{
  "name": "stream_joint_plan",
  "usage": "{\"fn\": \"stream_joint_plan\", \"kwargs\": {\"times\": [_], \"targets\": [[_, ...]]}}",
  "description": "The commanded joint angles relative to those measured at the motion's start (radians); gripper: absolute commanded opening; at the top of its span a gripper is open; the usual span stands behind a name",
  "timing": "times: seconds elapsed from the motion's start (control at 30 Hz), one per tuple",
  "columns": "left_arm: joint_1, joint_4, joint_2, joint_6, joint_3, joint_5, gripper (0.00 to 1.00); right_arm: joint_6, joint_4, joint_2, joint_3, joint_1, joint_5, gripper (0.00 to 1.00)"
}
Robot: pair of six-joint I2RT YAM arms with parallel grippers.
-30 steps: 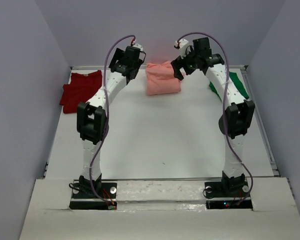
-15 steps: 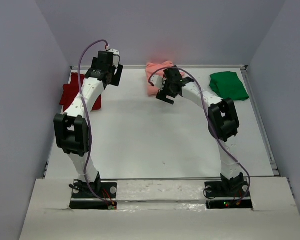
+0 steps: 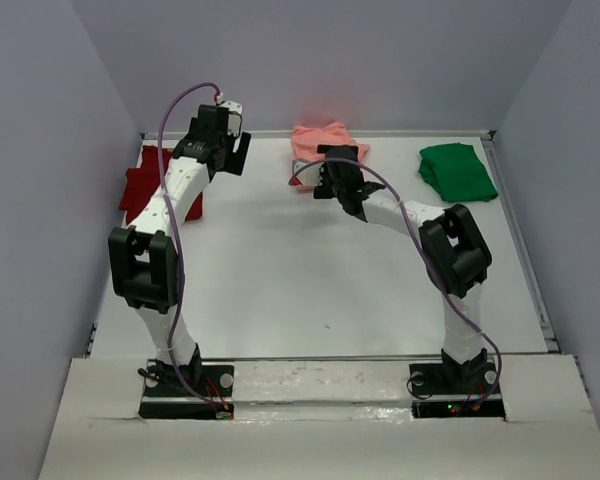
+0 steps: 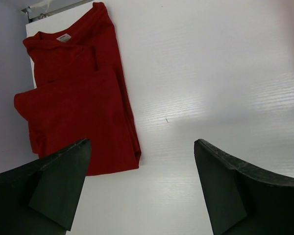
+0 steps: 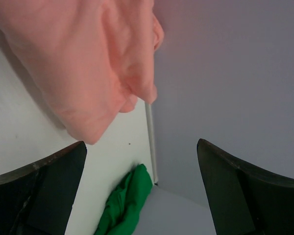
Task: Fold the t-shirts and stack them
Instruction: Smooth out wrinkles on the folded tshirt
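A folded pink t-shirt lies at the back middle of the table and fills the upper left of the right wrist view. A folded red t-shirt lies at the back left, partly hidden by the left arm; it shows fully in the left wrist view. A crumpled green t-shirt lies at the back right, also low in the right wrist view. My left gripper is open and empty, above the table just right of the red shirt. My right gripper is open and empty at the pink shirt's near edge.
The white table is walled by grey panels at the back and both sides. A thin white rail runs along the table's back edge near the green shirt.
The left arm swung from the pink shirt to the left, over the red shirt. The right gripper came down and left from above the pink shirt's right side to its near edge.
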Motion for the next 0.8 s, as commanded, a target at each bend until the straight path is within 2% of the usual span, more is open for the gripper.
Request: {"fn": "stream_joint_plan", "kwargs": {"times": [0.0, 0.17, 0.27, 0.53, 0.77], "targets": [[-0.003, 0.032, -0.068, -0.012, -0.017, 0.017, 0.99, -0.217, 0.442, 0.038, -0.078, 0.013, 0.092, 1.00], [-0.003, 0.044, -0.085, -0.009, -0.051, 0.012, 0.99, -0.406, 0.821, 0.163, -0.130, 0.013, 0.064, 1.00], [-0.003, 0.065, -0.101, -0.006, -0.079, 0.008, 0.99, -0.470, 0.956, 0.255, -0.094, 0.013, 0.044, 1.00], [-0.003, 0.090, -0.104, 0.004, -0.114, 0.006, 0.99, -0.515, 0.951, 0.398, 0.084, 0.013, 0.040, 1.00], [-0.003, 0.081, -0.087, 0.010, -0.114, 0.033, 0.99, -0.400, 0.762, 0.389, 0.118, 0.013, 0.060, 1.00]]}}
